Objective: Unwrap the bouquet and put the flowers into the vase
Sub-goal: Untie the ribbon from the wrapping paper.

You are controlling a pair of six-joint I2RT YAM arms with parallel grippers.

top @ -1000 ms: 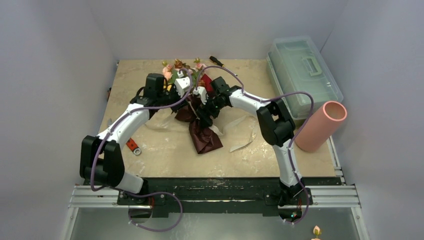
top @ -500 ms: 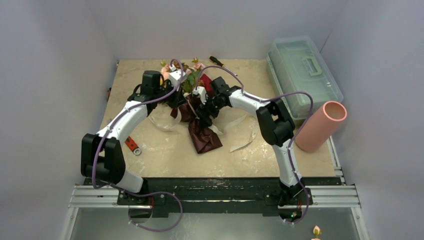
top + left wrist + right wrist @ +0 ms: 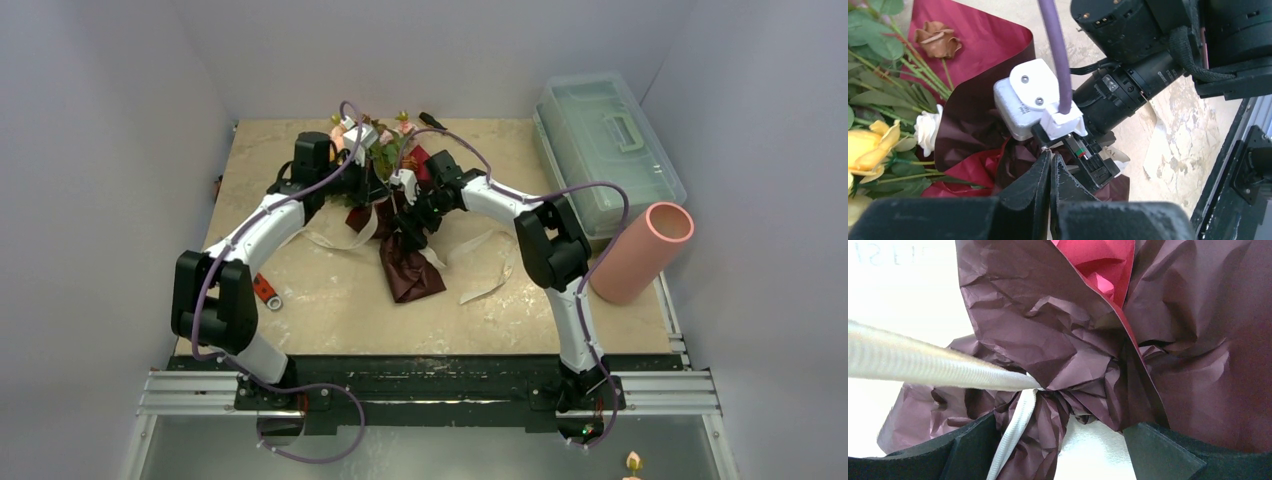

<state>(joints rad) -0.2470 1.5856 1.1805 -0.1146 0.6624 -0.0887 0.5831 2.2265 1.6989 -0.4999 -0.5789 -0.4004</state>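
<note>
Bouquet (image 3: pixel 400 235): middle of the table (image 3: pixel 330 290), long axis 12 to 6 o'clock, with the flowers (image 3: pixel 375 140) at 12 and the paper tail (image 3: pixel 408 278) at 6.
Right gripper (image 3: pixel 1063 432): jaws wide, holding nothing. It straddles the neck (image 3: pixel 1058 390) tied with ribbon (image 3: pixel 1013 430), which lies just at its 12 o'clock.
Left gripper (image 3: pixel 1050 162): pinched shut, holding the cream ribbon, at the flower end.
Nearer arm: the right, I judge.
Vase (image 3: pixel 640 250): upright at the 3 o'clock edge, well apart.

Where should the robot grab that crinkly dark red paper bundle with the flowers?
At the pinched waist of the crinkled dark red paper bouquet, where the cream ribbon cinches it. It's narrowest there, so the open right hand straddling it from above probably fits around it.
</note>
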